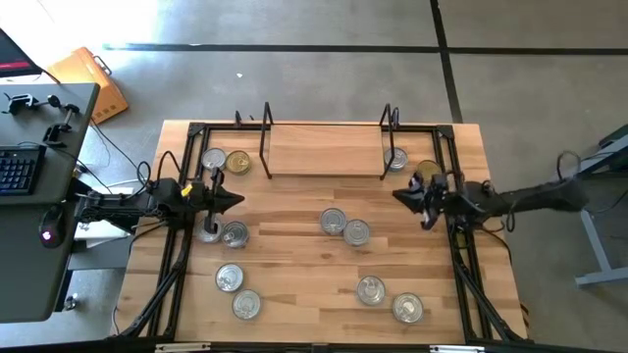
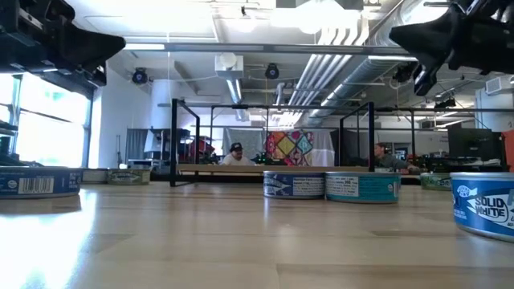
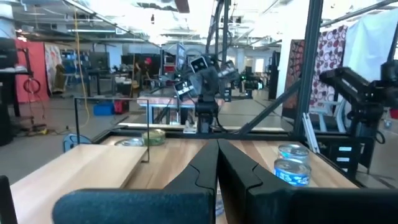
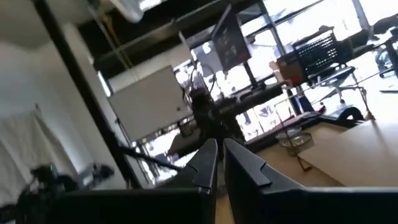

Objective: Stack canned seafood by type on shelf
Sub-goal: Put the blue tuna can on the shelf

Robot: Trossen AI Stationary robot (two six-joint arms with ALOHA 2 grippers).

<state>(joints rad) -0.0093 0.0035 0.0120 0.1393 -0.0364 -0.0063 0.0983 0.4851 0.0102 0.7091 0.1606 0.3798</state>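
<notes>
Several short round tins of canned seafood lie on their flat bottoms about the wooden table: a silver-topped pair (image 1: 344, 226) in the middle, two (image 1: 223, 233) under my left arm, two (image 1: 237, 291) near left, two (image 1: 389, 299) near right. A silver one (image 1: 214, 159) and a gold one (image 1: 237, 162) sit left of the shelf (image 1: 324, 149), and two more (image 1: 412, 165) sit at its right end. The shelf's light board is bare. My left gripper (image 1: 238, 201) is shut above the table's left side, pointing right. My right gripper (image 1: 396, 194) is shut above the right side, pointing left. Neither holds anything.
A black metal frame (image 1: 177, 255) runs along the table's left and right edges under the arms. The shelf's black wire end frames (image 1: 265, 137) stand upright at both ends of its board. A desk with a keyboard (image 1: 20, 167) stands left of the table.
</notes>
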